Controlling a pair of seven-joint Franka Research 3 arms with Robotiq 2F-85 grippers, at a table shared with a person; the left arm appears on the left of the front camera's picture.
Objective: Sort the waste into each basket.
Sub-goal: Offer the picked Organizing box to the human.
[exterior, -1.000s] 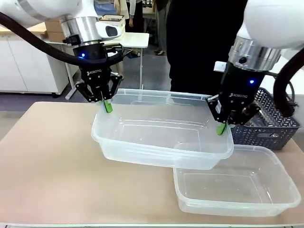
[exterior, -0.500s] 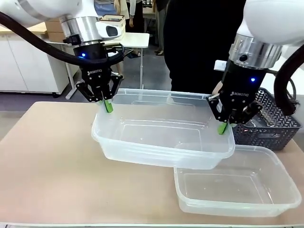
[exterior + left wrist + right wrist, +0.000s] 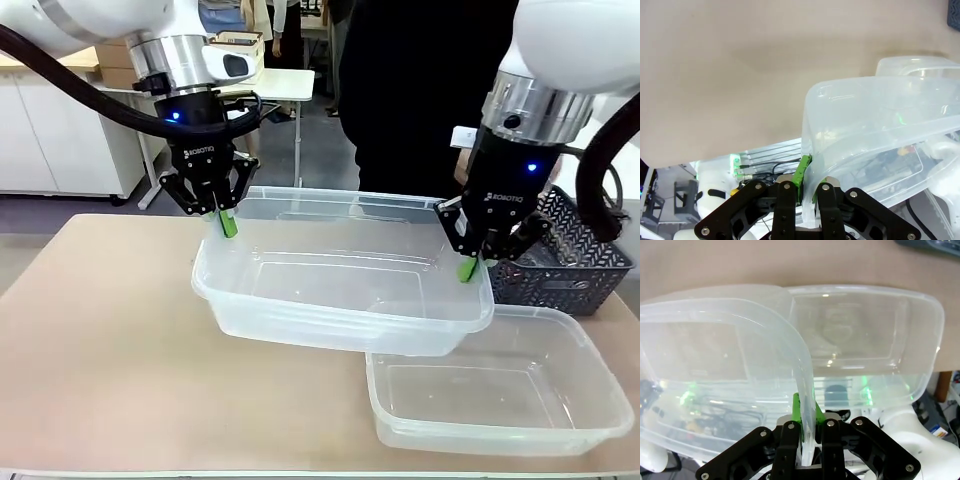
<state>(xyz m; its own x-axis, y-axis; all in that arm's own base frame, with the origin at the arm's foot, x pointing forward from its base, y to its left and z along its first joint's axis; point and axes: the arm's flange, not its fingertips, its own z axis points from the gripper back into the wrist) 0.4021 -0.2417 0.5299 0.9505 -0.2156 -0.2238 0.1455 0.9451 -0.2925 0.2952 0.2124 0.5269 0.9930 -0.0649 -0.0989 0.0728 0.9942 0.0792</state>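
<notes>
A clear basket (image 3: 330, 325) hangs tilted above the table, carried by both arms. My left gripper (image 3: 228, 225) is shut on its left rim, and the left wrist view shows the green pads (image 3: 803, 170) pinching the thin wall (image 3: 880, 110). My right gripper (image 3: 466, 268) is shut on the right rim, which the right wrist view shows between its fingers (image 3: 805, 412). The held basket (image 3: 715, 355) overlaps a second clear basket (image 3: 500, 432), which rests empty on the table at the front right and also appears in the wrist views (image 3: 865, 325) (image 3: 910, 65). Some waste is in view in the dark lattice-walled basket.
A dark lattice-walled basket (image 3: 585, 262) stands at the right edge behind the right gripper. A person in dark clothes (image 3: 420, 100) stands at the far side. The tan tabletop (image 3: 100, 350) is bare on the left.
</notes>
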